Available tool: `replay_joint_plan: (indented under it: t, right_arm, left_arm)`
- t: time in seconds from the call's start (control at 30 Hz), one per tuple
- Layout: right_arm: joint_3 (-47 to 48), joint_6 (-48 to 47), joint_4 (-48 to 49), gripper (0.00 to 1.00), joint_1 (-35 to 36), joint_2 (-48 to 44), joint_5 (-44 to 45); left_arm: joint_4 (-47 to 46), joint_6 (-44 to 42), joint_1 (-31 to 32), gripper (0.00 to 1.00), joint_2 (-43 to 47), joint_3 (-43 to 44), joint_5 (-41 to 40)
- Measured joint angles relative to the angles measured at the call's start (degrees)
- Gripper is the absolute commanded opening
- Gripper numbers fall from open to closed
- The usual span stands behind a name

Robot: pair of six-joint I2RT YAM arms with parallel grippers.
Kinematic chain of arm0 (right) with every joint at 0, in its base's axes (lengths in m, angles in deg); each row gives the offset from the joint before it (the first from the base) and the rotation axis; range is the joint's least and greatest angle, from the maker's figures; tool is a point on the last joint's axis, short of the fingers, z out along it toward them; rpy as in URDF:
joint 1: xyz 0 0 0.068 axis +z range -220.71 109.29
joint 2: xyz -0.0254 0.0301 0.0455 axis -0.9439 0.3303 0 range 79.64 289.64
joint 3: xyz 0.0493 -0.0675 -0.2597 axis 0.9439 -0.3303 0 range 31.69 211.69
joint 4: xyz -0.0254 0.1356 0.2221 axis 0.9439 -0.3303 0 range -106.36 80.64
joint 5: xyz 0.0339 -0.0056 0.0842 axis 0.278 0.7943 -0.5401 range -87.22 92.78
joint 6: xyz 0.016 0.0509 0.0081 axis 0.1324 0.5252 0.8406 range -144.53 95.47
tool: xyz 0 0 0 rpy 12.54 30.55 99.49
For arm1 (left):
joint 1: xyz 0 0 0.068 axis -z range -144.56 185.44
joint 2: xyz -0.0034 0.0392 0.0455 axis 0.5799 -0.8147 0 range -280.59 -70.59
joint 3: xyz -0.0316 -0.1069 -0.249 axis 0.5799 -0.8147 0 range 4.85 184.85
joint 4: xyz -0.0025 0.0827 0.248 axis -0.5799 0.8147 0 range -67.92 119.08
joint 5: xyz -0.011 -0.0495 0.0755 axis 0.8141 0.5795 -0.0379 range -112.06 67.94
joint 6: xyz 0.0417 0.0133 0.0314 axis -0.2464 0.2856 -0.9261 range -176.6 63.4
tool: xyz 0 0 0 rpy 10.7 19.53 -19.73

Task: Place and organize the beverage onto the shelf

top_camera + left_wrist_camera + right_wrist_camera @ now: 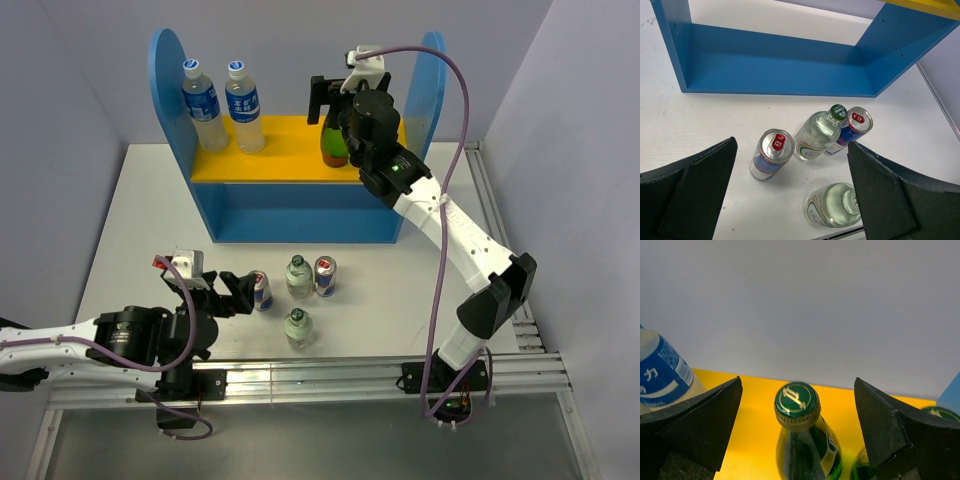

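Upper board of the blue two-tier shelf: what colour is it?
Yellow; the flat upper board shows best from top external.

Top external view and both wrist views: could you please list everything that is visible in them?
shelf: one, blue with a yellow upper board, at the back of the table
water bottles: two, clear with blue labels, left on the upper board
green bottles: two, green, right on the upper board, one seen only in part
cans: two, silver, blue and red, on the table before the shelf
clear bottles: two, clear, beside the cans
table: one, white
rails: silver, along the near edge
left end effector: black, open, by the left can
right end effector: black, open, astride one green bottle
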Motion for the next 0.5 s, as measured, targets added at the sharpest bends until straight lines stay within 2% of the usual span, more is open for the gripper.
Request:
replay_joint_plan:
  t: [0.37, 0.5]
  right_arm:
    - [-7.56, 0.48, -0.31, 1.0, 4.52, -9.55, 0.22]
    - [-15.54, 1.36, 0.81, 1.0, 8.37, -17.22, 4.42]
  left_arm:
    - [-0.11, -0.24, 0.0, 0.99, 0.11, 0.0, -0.02]
    - [-1.01, -1.57, 0.0, 0.99, 0.48, -0.31, 0.0]
